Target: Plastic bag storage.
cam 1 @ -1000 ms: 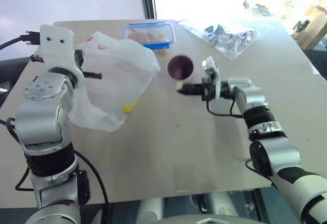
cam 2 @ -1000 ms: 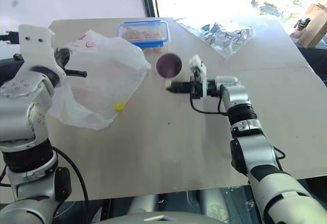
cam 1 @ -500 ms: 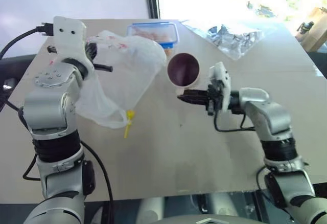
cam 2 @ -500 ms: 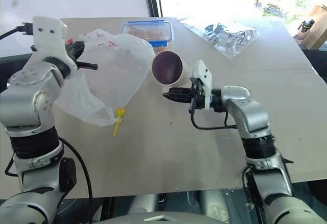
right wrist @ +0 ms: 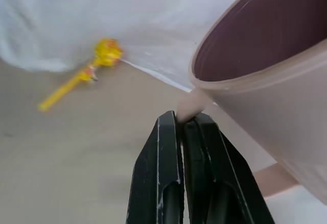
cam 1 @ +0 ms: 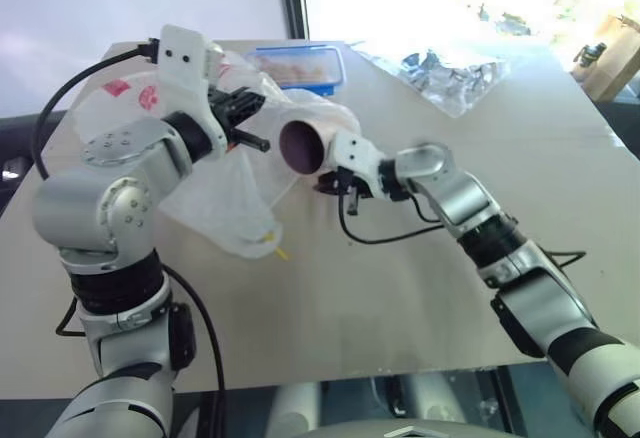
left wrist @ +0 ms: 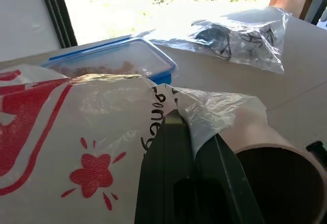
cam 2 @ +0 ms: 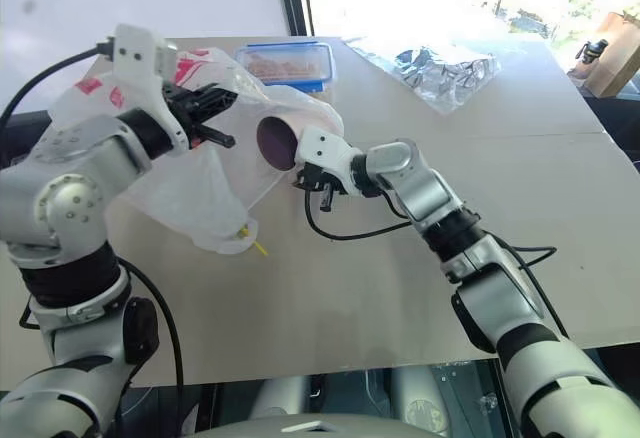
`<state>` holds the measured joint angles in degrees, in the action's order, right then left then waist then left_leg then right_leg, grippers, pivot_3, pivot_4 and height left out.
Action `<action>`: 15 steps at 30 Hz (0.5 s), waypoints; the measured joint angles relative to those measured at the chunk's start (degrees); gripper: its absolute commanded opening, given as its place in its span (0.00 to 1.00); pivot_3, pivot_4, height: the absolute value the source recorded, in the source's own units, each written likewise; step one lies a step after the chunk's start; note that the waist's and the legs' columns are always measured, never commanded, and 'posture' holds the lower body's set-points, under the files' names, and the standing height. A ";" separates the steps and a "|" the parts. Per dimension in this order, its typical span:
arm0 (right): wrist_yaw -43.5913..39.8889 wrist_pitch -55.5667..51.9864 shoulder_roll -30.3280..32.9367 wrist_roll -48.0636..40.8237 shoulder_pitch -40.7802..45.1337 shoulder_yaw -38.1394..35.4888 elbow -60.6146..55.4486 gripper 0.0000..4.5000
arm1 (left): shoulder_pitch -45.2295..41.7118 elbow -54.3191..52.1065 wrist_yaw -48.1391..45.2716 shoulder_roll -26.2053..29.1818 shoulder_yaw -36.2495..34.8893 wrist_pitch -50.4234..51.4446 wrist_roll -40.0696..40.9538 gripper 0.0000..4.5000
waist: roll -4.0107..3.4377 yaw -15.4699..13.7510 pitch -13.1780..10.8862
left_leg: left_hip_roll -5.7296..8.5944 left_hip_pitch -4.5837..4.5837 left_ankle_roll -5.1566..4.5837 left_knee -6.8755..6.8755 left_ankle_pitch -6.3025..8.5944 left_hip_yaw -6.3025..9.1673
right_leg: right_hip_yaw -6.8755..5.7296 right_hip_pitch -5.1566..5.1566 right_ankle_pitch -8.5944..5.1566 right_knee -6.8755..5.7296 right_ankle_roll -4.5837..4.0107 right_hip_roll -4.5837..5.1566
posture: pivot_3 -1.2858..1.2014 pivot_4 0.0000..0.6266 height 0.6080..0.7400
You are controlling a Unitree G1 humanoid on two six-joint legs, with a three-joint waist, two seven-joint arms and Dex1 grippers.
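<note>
The plastic bag (cam 1: 215,193), translucent white with red print, hangs above the table from my left gripper (left wrist: 176,116), which is shut on a pinch of its film. The pink cup (cam 1: 305,145) with a dark inside lies tipped on its side in the air, its mouth facing the bag. My right gripper (right wrist: 181,119) is shut on the cup's handle (right wrist: 194,104). A fold of the bag drapes over the top of the cup (left wrist: 271,168). A small yellow stick (right wrist: 87,73) dangles at the bag's lower edge, just above the table.
At the back of the table (cam 1: 400,288) stands a blue-rimmed food box (cam 1: 300,63). To its right lies a clear crinkly bag of dark items (cam 1: 450,73). A brown box (cam 1: 610,53) sits beyond the table's far right corner.
My left gripper has swung right with the bag. My right gripper has carried the cup left and tipped its mouth toward the bag, whose edge now lies over the cup.
</note>
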<state>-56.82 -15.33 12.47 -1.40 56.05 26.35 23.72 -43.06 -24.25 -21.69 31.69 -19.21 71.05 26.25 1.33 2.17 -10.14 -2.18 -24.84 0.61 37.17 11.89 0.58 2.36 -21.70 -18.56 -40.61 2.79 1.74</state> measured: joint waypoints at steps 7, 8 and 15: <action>-6.19 4.62 -1.13 4.52 0.42 5.12 -0.03 0.01 | -1.16 -3.02 1.93 -1.86 -3.68 4.96 4.51 0.00 | 0.01 0.11 -0.01 | -0.01 -0.03 0.01 -0.03 0.00 -0.01 | 0.01 0.00 0.00 0.04 0.00 0.06 | 0.52 0.24 1.00; -5.95 4.68 -2.53 5.23 0.97 5.53 0.74 0.01 | -0.48 -4.04 1.97 -2.15 -3.82 6.01 5.34 0.00 | 0.01 0.24 -0.01 | -0.01 -0.01 0.02 -0.03 0.00 -0.01 | 0.02 -0.01 0.00 -0.01 0.00 0.04 | 0.52 0.24 1.00; 2.98 8.83 -15.06 9.29 14.02 4.17 20.17 0.16 | 2.23 -8.40 2.65 -4.93 -4.67 10.56 10.03 0.00 | 0.00 0.35 -0.02 | -0.07 0.10 0.16 -0.08 -0.08 0.08 | -0.03 -0.05 0.00 -0.20 -0.01 -0.07 | 0.52 0.24 1.00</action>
<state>-53.85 -6.50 -2.58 7.89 70.08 30.52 43.89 -40.83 -32.65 -19.04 26.76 -23.88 81.61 36.28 1.34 2.52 -10.16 -2.25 -24.74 0.77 37.10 11.81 0.66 2.33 -21.76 -18.56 -40.81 2.79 1.67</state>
